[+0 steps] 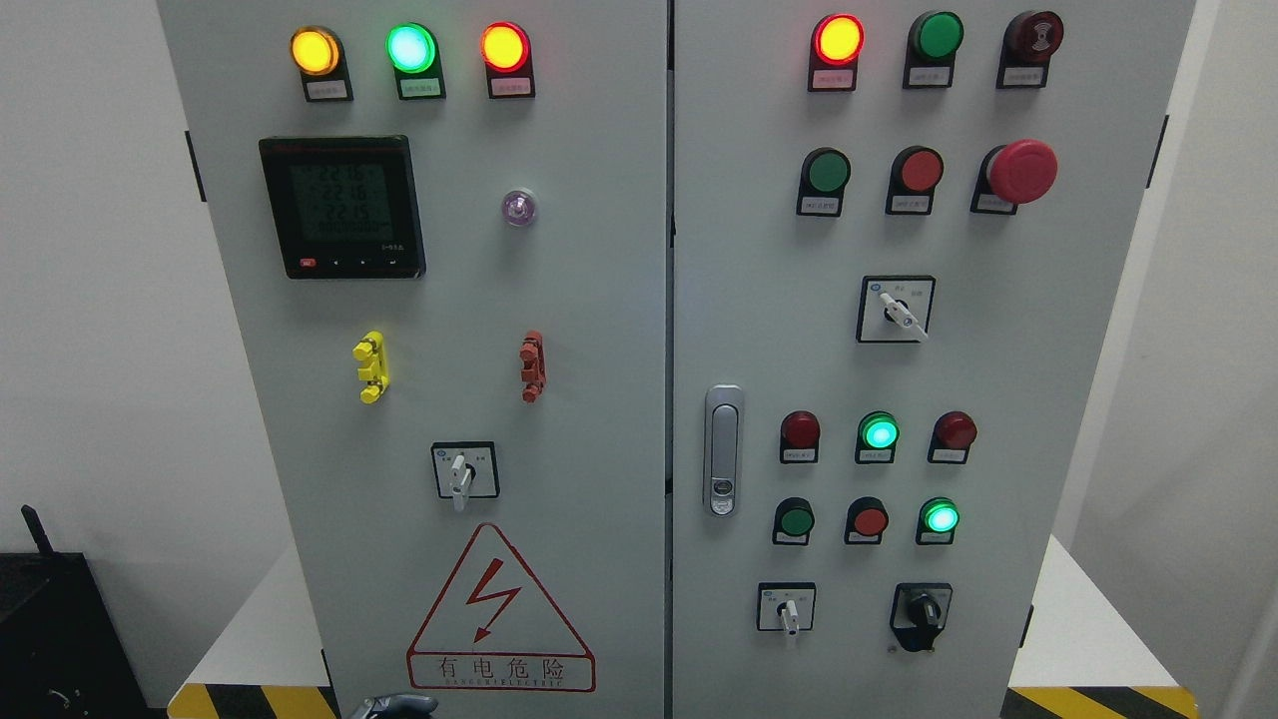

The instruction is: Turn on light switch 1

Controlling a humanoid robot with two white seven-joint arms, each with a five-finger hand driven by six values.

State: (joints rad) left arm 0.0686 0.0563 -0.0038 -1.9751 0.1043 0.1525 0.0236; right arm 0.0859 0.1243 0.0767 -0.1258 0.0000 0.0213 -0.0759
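- Mostly filling the view, well above and beyond the hand: grey control cabinet (599, 300), two doors shut, standing upright on the floor, presumably so every control faces the robot.
- Directly above the hand: red-bordered warning triangle (499, 619) with a lightning bolt, low on the left door.
- Far up and slightly left of the hand: digital meter (341, 207), figures lit but too faint to read with certainty.
- Up and to the right of the hand: door latch (723, 449) on the right door.
- Candidates for light switch 1, all untouched:
  - white-handled selector (464, 471) just above the triangle, nearest the hand;
  - second white selector (896, 310) high on the right door;
  - third white selector (787, 607) low on the right door;
  - black knob (921, 614) beside that.
- Labels under every control too small to read, so no telling which one is switch 1.
- Row of pilot lamps (410, 47) along the top, several lit, far from the hand.
- Smallest: left hand (394, 706), only a grey sliver at the bottom edge, cut off by the frame; open or closed, cannot tell; judged low, with the reach already under way.
- Right hand nowhere in view.
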